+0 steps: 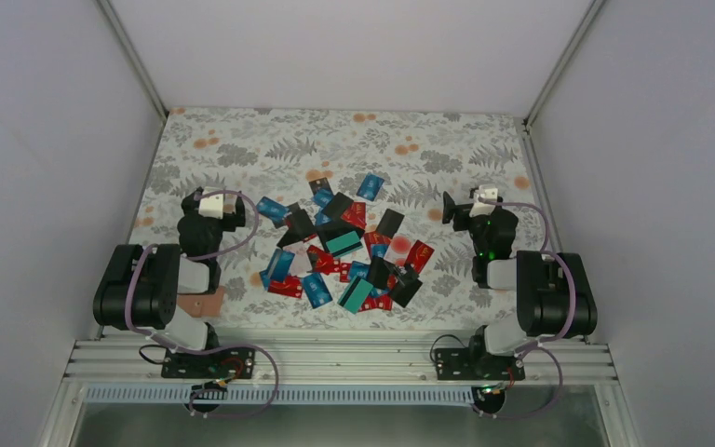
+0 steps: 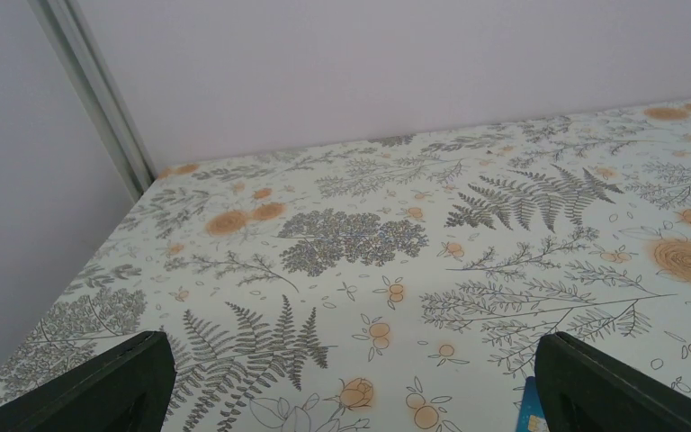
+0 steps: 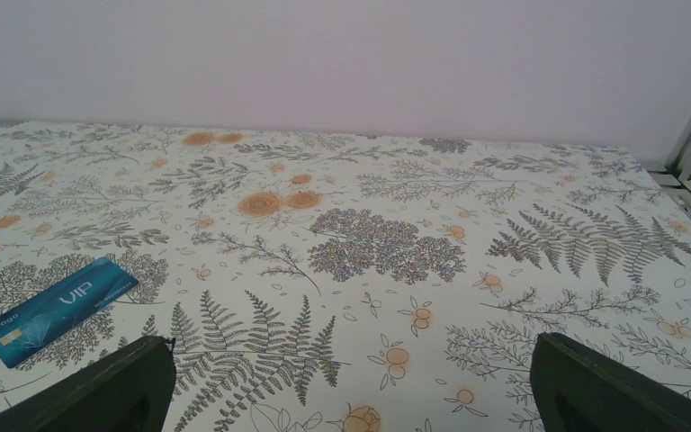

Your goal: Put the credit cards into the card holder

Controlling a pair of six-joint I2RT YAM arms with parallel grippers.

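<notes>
- Left gripper [image 2: 351, 382] and right gripper [image 3: 351, 382] hang spread, flanking heaped blue, red, black, teal credit cards [image 1: 344, 253].
- Tan leather-like card holder [image 1: 207, 303] lies by left arm's base; overlapping cards risk double picks.

Pale walls [image 1: 354, 47] around fern-patterned table [image 1: 242, 140]

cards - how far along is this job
Done: nothing that shows. The cards lie scattered in a heap mid-table, and the holder sits apart by the left arm's base, partly hidden, with no card seen in it. In hand: nothing; the left gripper and right gripper are open and empty. Left: picking up and loading every card.
</notes>
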